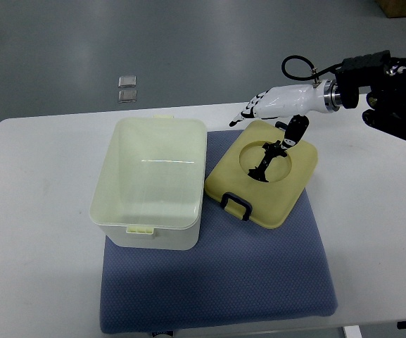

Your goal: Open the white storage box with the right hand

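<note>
The white storage box [153,184] stands open and empty on the left part of a blue mat [259,267]. Its cream lid [290,190] lies flat on the mat to the right of the box, touching its right wall, with a dark handle [236,205] at its near-left edge and a round window in the middle. My right hand [268,127] hovers over the lid's far edge, fingers [255,107] stretched out to the left and thumb pointing down toward the lid. It holds nothing. The left arm does not show.
The mat lies on a white table [34,211], whose far edge runs just behind the box. Two small clear squares [127,88] lie on the grey floor beyond the table. My right forearm with black cabling [392,84] comes in at the upper right.
</note>
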